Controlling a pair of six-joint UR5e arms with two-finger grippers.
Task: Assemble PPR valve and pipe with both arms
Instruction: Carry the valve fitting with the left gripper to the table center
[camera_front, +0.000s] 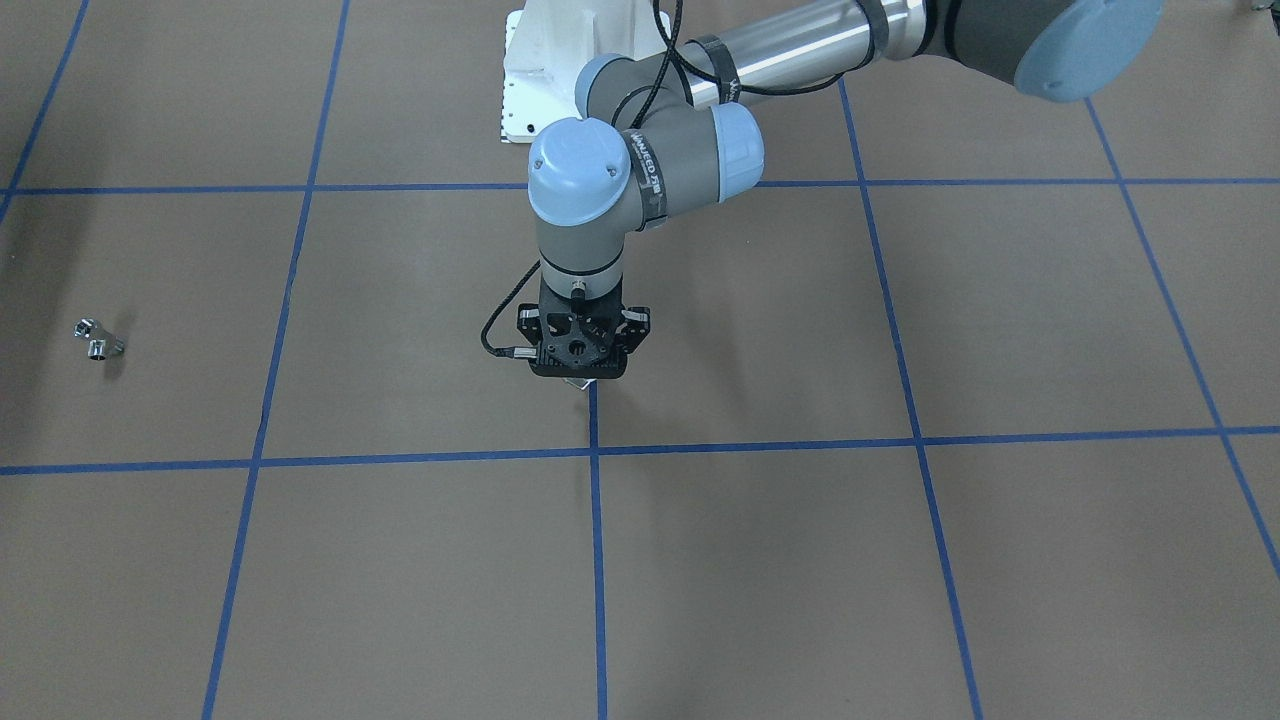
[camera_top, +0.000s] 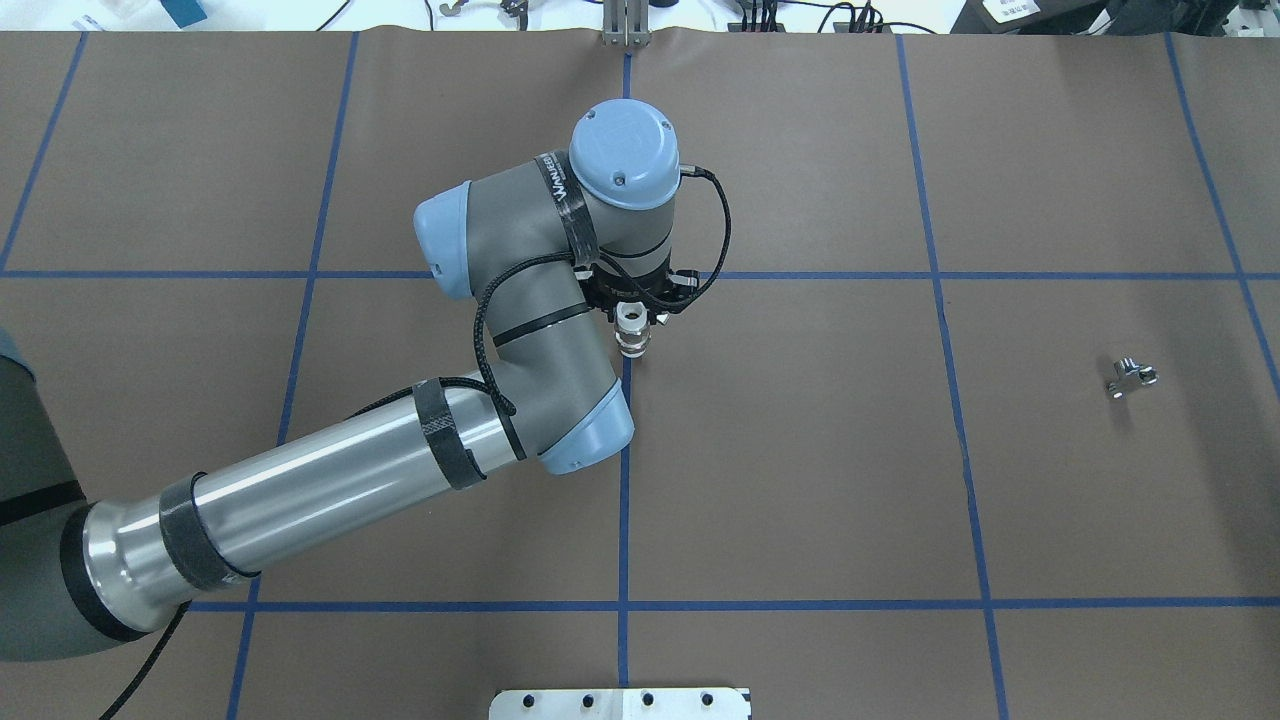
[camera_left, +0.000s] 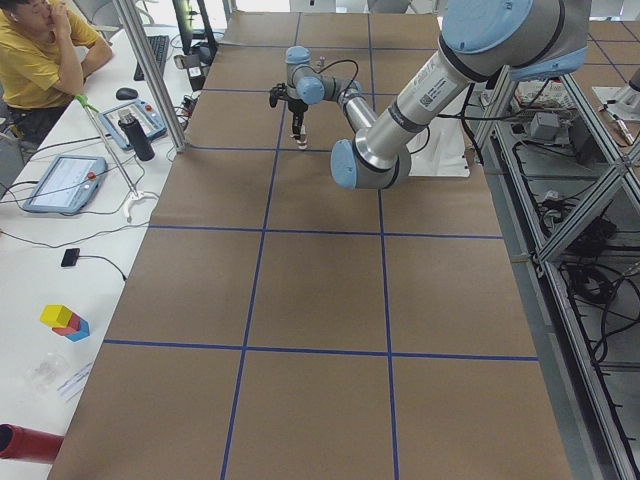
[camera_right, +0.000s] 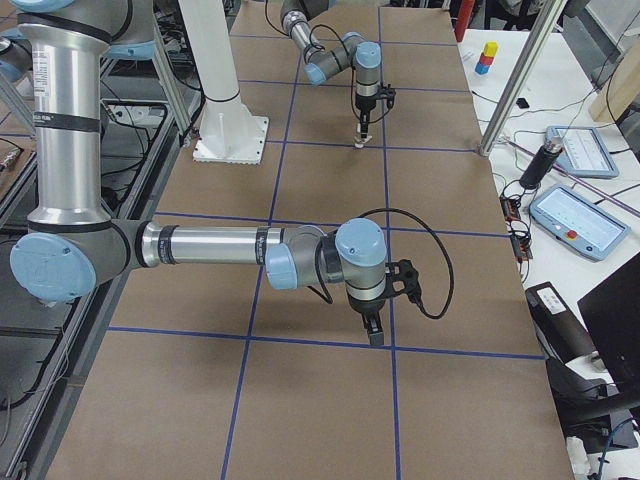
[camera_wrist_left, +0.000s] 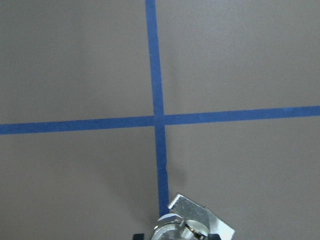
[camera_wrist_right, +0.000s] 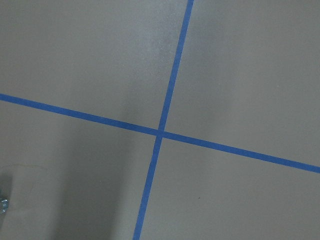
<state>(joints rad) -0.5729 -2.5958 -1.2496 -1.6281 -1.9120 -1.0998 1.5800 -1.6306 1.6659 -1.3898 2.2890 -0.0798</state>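
PPR valve (camera_top: 631, 338), stubby white plastic tube w/ metallic middle band, hangs at table centre, clamped in the black two-finger left gripper (camera_top: 640, 300). Its long axis is approx. vertical, lower end at or just above the brown blue-taped table (camera_top: 800, 480); can't tell which. Well apart toward robot's right lies the pipe (camera_top: 1130, 375), tiny shiny silver metal elbow fitting, loose, nothing touching it. Farther out that side, right gripper (camera_right: 376, 330) points down near a tape crossing. It's the arm nearer the pipe, I judge, so pickup falls to it. Whether its jaws are parted or closed: can't tell.
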